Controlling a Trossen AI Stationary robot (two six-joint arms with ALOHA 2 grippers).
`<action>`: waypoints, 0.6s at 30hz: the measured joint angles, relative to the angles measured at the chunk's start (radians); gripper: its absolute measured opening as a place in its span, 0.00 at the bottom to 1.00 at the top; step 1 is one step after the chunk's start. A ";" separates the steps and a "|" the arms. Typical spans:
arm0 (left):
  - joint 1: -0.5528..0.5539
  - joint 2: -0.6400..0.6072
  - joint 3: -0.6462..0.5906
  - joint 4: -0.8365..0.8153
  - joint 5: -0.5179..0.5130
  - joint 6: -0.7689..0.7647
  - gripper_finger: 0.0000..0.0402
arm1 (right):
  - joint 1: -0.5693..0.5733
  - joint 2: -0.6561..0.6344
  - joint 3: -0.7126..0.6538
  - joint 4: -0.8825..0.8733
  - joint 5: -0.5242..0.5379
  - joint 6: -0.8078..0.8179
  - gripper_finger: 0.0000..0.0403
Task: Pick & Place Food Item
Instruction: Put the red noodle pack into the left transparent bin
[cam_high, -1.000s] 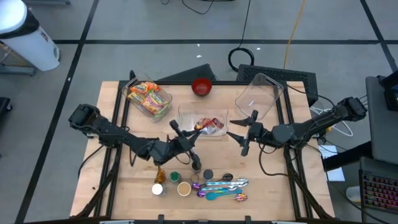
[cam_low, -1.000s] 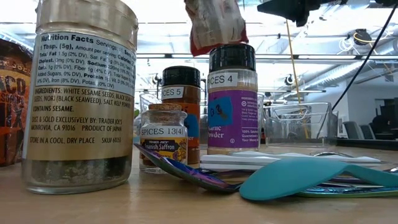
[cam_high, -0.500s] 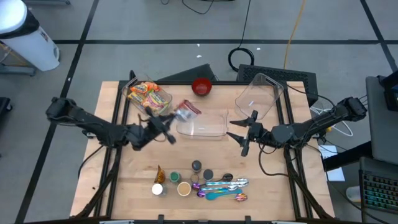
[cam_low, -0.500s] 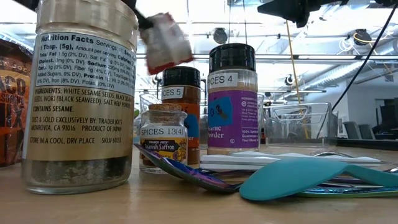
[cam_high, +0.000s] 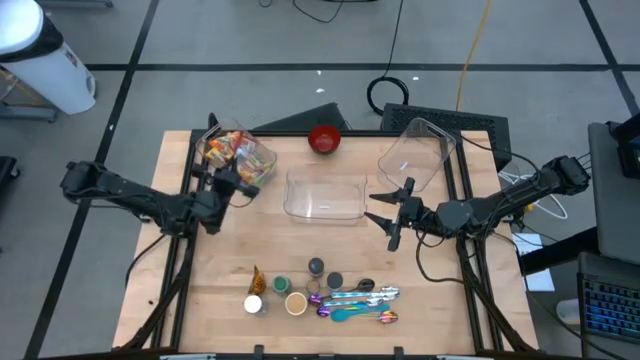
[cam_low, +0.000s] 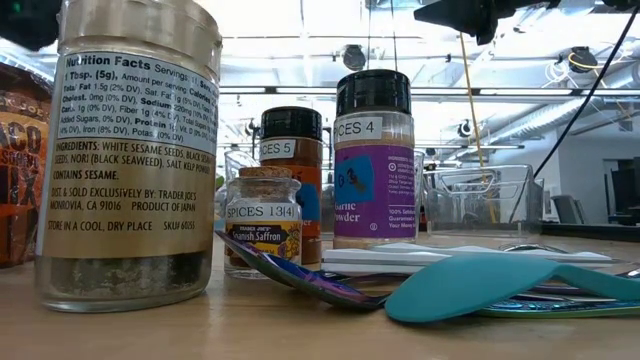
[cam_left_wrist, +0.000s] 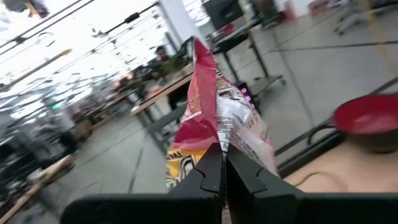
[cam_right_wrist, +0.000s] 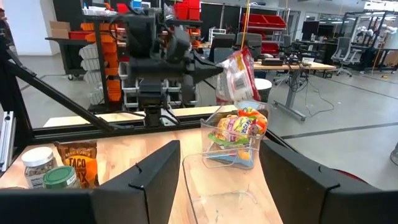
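Snack packet (cam_left_wrist: 214, 127) hangs pinched in your left gripper (cam_high: 228, 184), clamped shut on its edge above the filled bin (cam_high: 252, 160) at table ten o'clock; carry step nearly done, so next you lower and release inside its walls.

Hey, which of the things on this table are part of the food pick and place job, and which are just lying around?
Part of the job:
- snack packet, pinched in the shut left gripper
- snack-filled bin
- empty clear bin

Just lying about:
- red bowl
- tilted clear container
- spice jars
- spoons
- right gripper, open, waiting
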 joint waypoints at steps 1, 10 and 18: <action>0.022 -0.006 -0.018 -0.002 0.013 -0.014 0.01 | 0.000 0.000 0.000 0.000 0.000 0.000 0.53; 0.244 -0.024 -0.088 -0.004 -0.048 0.081 0.01 | 0.000 0.000 0.000 -0.003 0.000 -0.001 0.53; 0.420 0.002 -0.089 -0.186 0.317 -0.106 0.02 | -0.009 0.000 0.000 -0.003 0.000 -0.002 0.53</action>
